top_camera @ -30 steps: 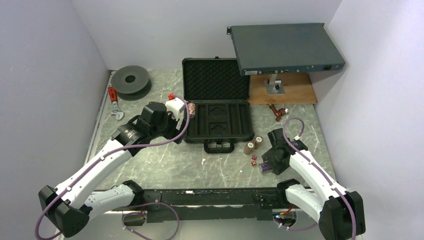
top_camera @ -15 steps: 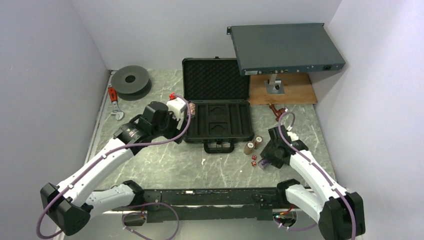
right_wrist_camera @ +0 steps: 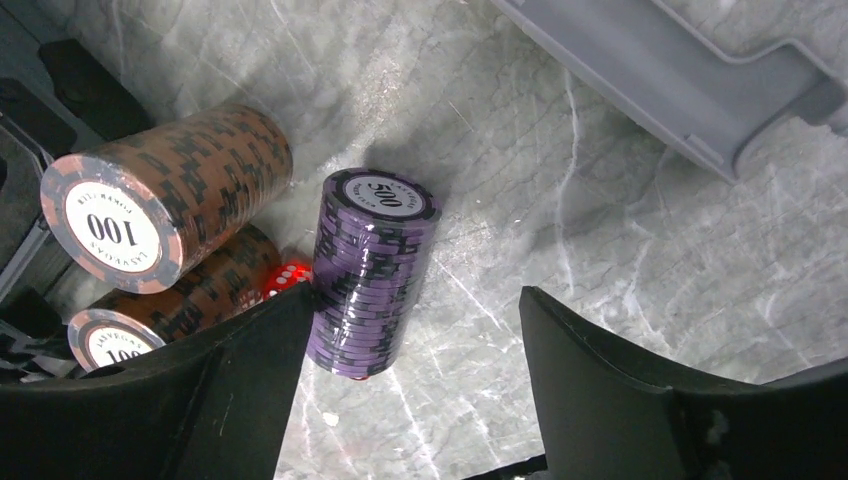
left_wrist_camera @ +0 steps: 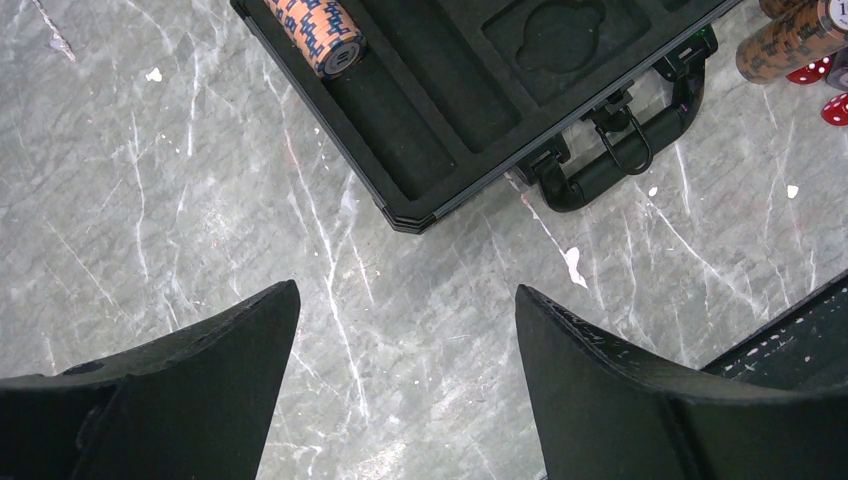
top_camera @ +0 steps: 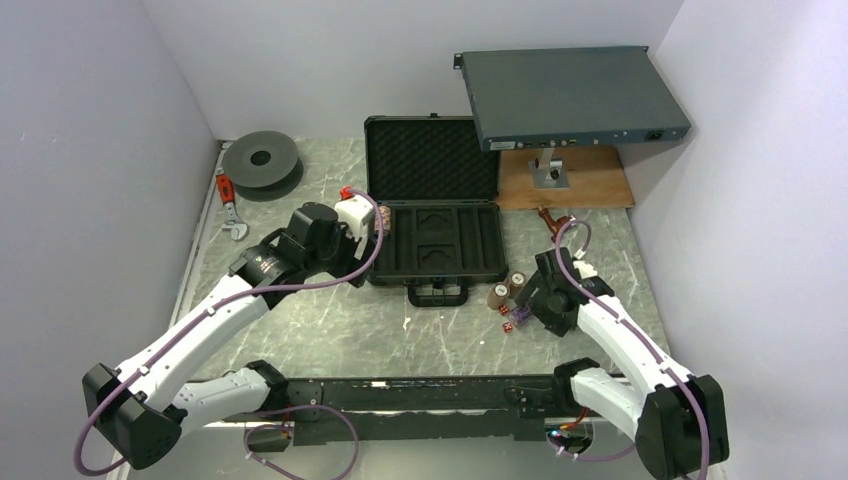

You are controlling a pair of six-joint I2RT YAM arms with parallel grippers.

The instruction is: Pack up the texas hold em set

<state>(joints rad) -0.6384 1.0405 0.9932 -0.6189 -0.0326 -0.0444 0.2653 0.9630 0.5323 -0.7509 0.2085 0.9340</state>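
Note:
The black case lies open, its foam lid up at the back and its handle toward me. One brown chip stack lies in the tray's left slot. My left gripper hangs open over bare table beside the case's front left corner. Right of the handle lie two brown chip stacks and red dice. A purple chip stack lies on its side on the table, against the left finger of my open right gripper.
A grey metal rack box stands over a wooden board at the back right. A dark spool and a red-handled wrench lie at the back left. A small red-brown tool lies right of the case.
My right gripper carried the purple stack up and left toward the brown stacks, then opened, leaving it on its side. The left arm has barely moved.

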